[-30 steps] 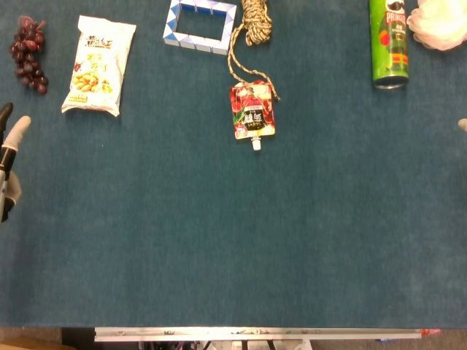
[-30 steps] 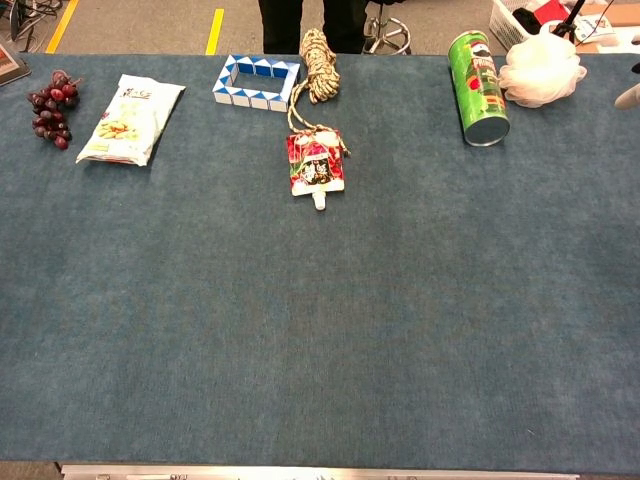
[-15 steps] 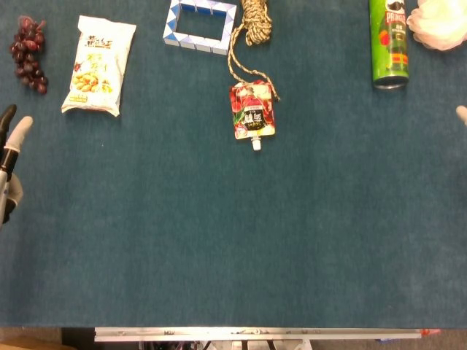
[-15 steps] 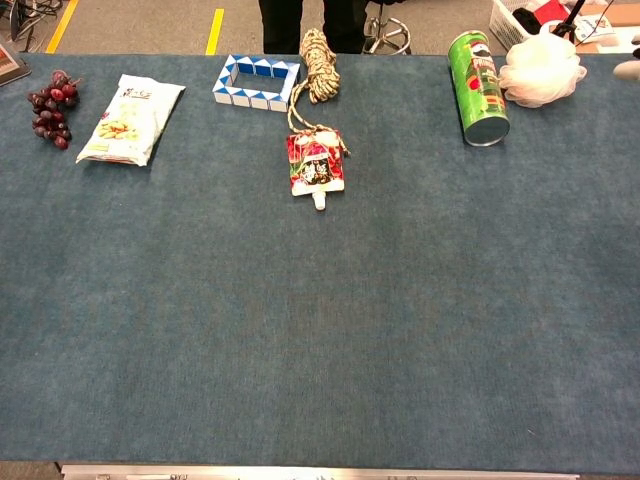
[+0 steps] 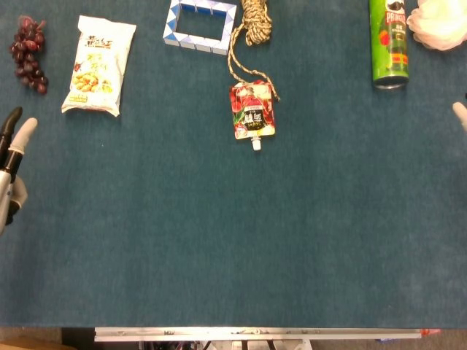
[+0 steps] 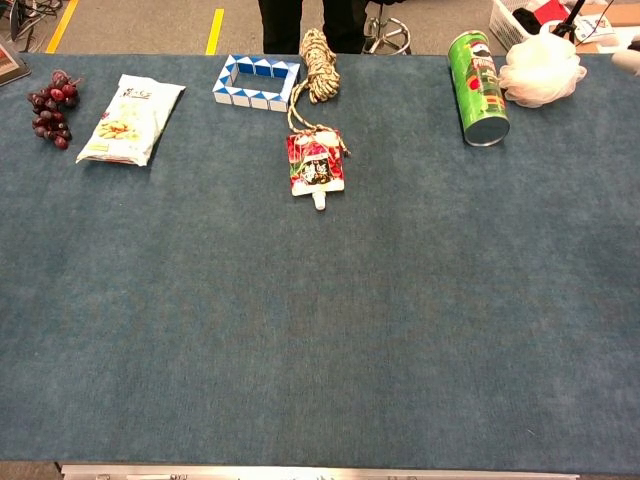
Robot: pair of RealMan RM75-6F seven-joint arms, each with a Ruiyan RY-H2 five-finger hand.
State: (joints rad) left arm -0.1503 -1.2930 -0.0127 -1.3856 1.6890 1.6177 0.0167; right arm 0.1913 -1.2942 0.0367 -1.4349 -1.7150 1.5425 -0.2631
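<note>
Blue felt covers your table (image 5: 219, 240). From the head camera, your left hand (image 5: 10, 171) holds nothing, fingers (image 5: 23, 131) loosely apart; just beyond them lies the flat white crinkly snack bag (image 5: 98, 64), probably light and slippery, so pinch its edge. From the chest camera, only a tip of your right hand (image 6: 627, 60) shows, its fingers' state unclear.

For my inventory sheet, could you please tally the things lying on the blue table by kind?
Food items: 4 (grapes, snack bag, red drink pouch, green chip can)
Toys: 1 (blue-white twist puzzle)
Rope: 1 (coiled rope)
Bath items: 1 (white bath puff)
Total: 7
</note>
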